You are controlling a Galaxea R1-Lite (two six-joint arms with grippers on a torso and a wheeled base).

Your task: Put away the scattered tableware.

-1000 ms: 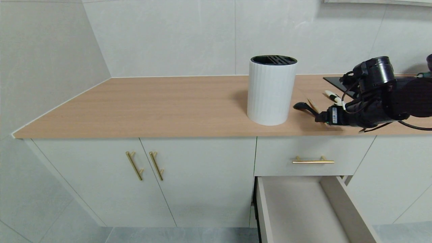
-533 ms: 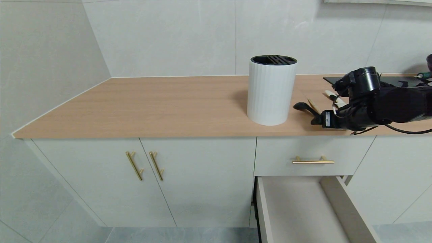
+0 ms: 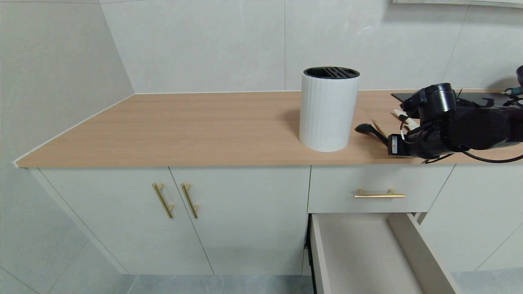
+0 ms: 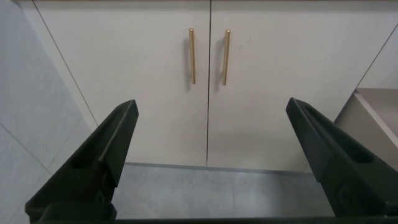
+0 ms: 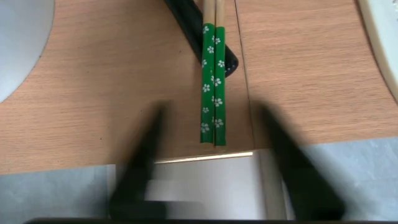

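Note:
A pair of wooden chopsticks (image 5: 211,93) with green flowered ends lies on the wooden counter (image 3: 204,126), near its front edge. It rests across a black utensil (image 5: 202,34). My right gripper (image 5: 214,168) is closing just above the counter edge, one finger on each side of the green ends, touching neither. In the head view the right gripper (image 3: 393,145) is right of the white ribbed holder (image 3: 329,110), beside the black utensil (image 3: 365,128) and the chopsticks (image 3: 379,127). My left gripper (image 4: 211,162) is open and empty, low in front of the cabinet doors (image 4: 208,93).
A white-handled utensil (image 3: 402,116) and a black stove (image 3: 404,98) lie behind my right arm. Below the counter a drawer (image 3: 367,253) stands pulled out, under a shut drawer with a gold handle (image 3: 379,195).
My right arm has come down and turned, so the wrist sits lower over the chopsticks. The holder and the utensils have not moved.

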